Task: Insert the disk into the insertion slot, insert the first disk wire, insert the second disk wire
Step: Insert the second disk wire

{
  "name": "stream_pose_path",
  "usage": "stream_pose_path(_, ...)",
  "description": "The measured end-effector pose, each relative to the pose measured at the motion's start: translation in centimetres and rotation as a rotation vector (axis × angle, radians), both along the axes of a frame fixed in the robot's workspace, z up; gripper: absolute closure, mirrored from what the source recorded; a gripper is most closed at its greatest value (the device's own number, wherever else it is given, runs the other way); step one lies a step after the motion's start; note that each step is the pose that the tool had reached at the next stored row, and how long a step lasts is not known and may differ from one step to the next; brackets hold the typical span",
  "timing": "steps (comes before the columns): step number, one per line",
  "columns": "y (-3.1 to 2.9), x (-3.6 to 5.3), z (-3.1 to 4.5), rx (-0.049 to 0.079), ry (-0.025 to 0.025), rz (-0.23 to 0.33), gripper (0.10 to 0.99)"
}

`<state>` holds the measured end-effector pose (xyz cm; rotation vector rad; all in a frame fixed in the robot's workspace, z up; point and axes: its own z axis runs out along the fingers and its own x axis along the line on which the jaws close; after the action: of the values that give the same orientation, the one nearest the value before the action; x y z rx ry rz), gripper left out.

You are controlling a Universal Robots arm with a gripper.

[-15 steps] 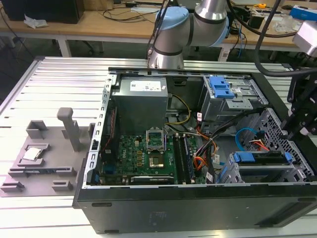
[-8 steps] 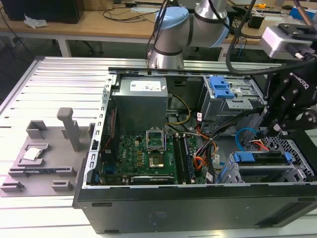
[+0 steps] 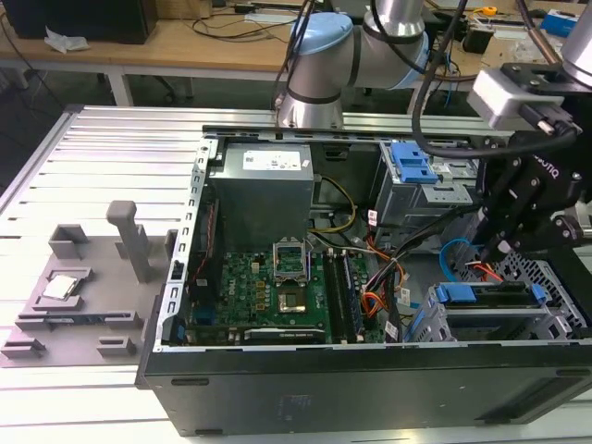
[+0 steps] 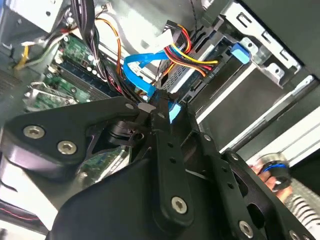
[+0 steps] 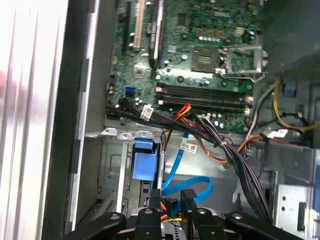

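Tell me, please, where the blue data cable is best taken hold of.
Take the blue data cable by the stiff plug at its end, across its flat faces, coming from the open side of the case, as the gripper holds it. Its flat length loops loosely and would likely flex; the plug should not.

Disk (image 3: 490,296) apparently seated in insertion slot (image 3: 488,326); blue disk wire (image 4: 135,75) in hand (image 5: 171,196).

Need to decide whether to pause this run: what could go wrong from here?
Judging from the pictures:
1. The gripper grips the blue wire at its plug, close by the disk. If the plug is tilted, it may jam rather than seat.
2. The red, yellow and black wires lie right beside the gripper and could be snagged or tugged loose.
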<state>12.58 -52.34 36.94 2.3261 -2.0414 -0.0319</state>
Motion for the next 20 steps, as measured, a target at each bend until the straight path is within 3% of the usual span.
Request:
stream_pose_path(1,0.00,0.00,-0.08,-0.002,0.0000,0.026,0.784)
stream_pose_path(6,0.00,0.00,-0.09,-0.003,0.0000,0.027,0.800)
stream_pose_path(8,0.00,0.00,-0.09,-0.003,0.0000,0.027,0.922)
stream_pose_path(14,-0.09,0.00,-0.10,-0.003,0.0000,0.027,0.925)
stream_pose_path(15,-0.22,0.00,-0.10,-0.003,0.0000,0.027,0.925)
stream_pose_path(18,-1.63,-0.01,-0.20,-0.003,0.0000,0.026,0.925)
stream_pose_path(20,-1.84,0.00,-0.72,-0.003,0.0000,-0.006,0.925)
